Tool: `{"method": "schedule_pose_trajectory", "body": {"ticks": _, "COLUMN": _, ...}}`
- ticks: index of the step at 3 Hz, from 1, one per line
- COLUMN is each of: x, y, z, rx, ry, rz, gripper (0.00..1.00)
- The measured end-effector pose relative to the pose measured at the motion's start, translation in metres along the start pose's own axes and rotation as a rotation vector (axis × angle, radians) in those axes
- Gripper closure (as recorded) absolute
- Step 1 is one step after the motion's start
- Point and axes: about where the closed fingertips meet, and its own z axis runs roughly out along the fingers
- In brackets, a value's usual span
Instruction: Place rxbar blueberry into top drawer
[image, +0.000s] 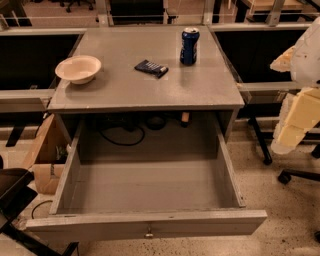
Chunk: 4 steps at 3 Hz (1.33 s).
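Observation:
The rxbar blueberry (151, 68), a flat dark navy wrapper with white print, lies on the grey tabletop (125, 90) right of centre. The top drawer (150, 221) is pulled wide open toward me. Its inside is bare and a small metal knob (149, 234) sits on its front panel. My gripper (295, 120) shows as pale, yellowish parts at the right edge of the view. It is off the table's right side, higher than the tabletop and well away from the bar. It holds nothing that I can see.
A cream bowl (78, 68) sits on the tabletop's left. A blue drink can (189, 46) stands just behind and right of the bar. Cables (120, 132) hang behind the drawer. A cardboard box (47, 150) stands left, and chair legs (295, 175) are right.

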Motion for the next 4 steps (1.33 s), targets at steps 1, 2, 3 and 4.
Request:
{"method": "schedule_pose_trajectory", "body": {"ticks": 1, "x": 0.0, "y": 0.0, "z": 0.0, "rx": 0.0, "ry": 0.0, "rz": 0.0, "gripper": 0.0}}
{"method": "schedule_pose_trajectory", "body": {"ticks": 2, "x": -0.004, "y": -0.018, "z": 0.006, "rx": 0.05, "ry": -0.074, "rz": 0.023, "gripper": 0.0}}
{"method": "schedule_pose_trajectory", "body": {"ticks": 3, "x": -0.02, "y": -0.066, "z": 0.02, "rx": 0.134, "ry": -0.249, "rz": 0.073, "gripper": 0.0}}
{"method": "schedule_pose_trajectory", "body": {"ticks": 4, "x": -0.048, "y": -0.125, "z": 0.035, "rx": 0.193, "ry": -0.445, "rz": 0.144, "gripper": 0.0}}
